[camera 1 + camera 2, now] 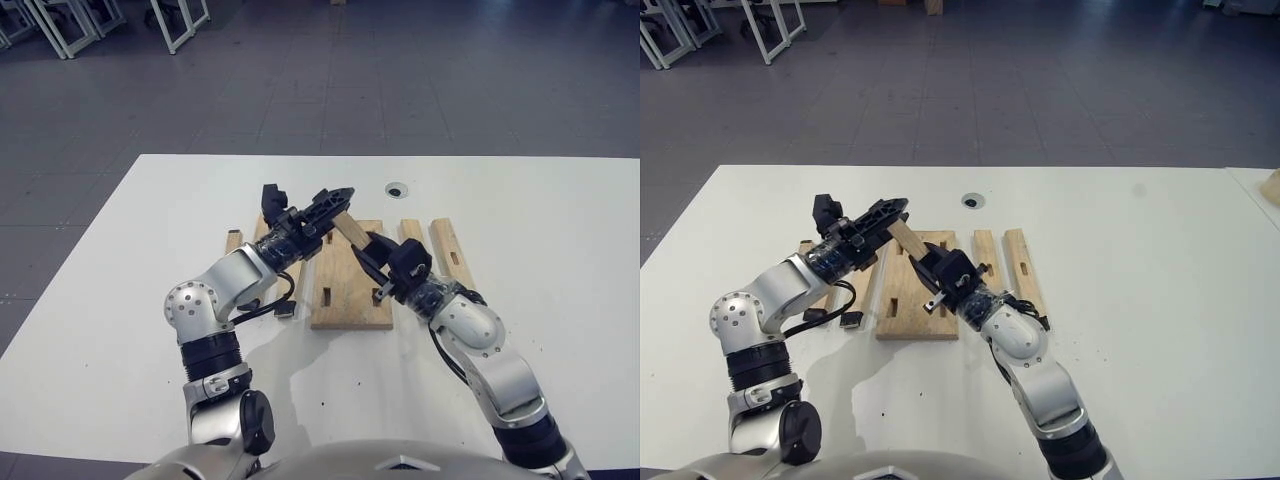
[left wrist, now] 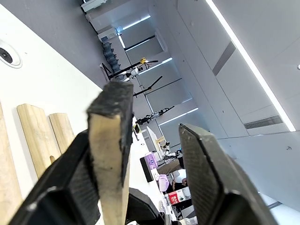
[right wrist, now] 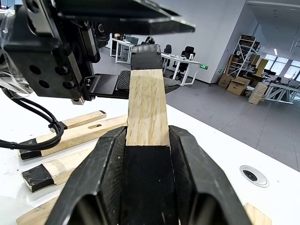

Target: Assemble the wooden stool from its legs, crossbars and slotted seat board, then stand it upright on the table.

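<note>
Two arms are stretching from the near edge of the white table (image 1: 560, 260) toward its middle. The right arm (image 1: 480, 340), bent at the elbow, is angling up and inward. The right jaws are clamping the lower end of a wooden piece (image 3: 146, 101) and holding it tilted above the slotted seat board (image 1: 350, 300). The left arm (image 1: 215, 290) is lying in from the opposite side. The left jaws are standing open around the piece's upper tip, with one finger (image 2: 70, 187) touching the wood and the other finger (image 2: 206, 173) sitting apart from it.

The seat board is lying flat at the table's middle. Two slats (image 1: 452, 250) are lying parallel just beside its right edge, and more slats (image 1: 233, 240) are lying at its left, partly under the left arm. A black cable (image 1: 285, 310) is trailing by the board's near-left corner. Toward the far edge, a round cable port (image 1: 397, 188) is sitting in the tabletop. Beyond the table, grey tiled floor (image 1: 400, 70) is running back to white frames (image 1: 180, 20) at the far left.
</note>
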Controlling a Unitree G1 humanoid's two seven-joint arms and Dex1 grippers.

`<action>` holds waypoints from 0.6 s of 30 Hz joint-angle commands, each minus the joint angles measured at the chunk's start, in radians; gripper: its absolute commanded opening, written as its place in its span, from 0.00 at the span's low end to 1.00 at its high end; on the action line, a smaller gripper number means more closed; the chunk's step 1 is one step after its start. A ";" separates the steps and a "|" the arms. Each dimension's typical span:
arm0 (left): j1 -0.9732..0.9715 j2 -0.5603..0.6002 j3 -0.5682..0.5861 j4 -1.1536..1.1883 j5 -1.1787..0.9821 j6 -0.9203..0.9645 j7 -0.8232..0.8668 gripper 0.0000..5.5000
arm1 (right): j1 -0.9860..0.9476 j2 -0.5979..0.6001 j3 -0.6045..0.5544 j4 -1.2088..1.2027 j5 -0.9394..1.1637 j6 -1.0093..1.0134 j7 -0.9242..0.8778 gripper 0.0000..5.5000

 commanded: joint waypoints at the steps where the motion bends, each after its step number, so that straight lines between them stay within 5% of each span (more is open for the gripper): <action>1: 0.006 0.019 -0.041 -0.025 -0.030 -0.019 0.015 0.31 | 0.004 0.000 0.002 0.009 -0.010 0.028 -0.003 0.23; 7: 0.027 0.032 -0.084 -0.027 -0.048 -0.054 0.026 0.12 | -0.010 -0.002 -0.011 0.022 -0.011 0.023 0.000 0.23; 10: 0.026 0.048 -0.100 -0.022 -0.056 -0.061 0.019 0.11 | -0.015 -0.007 -0.017 0.031 -0.011 0.016 0.006 0.23; 18: 0.018 0.108 -0.127 -0.030 0.051 -0.149 -0.007 0.08 | -0.005 -0.004 -0.043 -0.014 0.097 0.075 0.061 0.50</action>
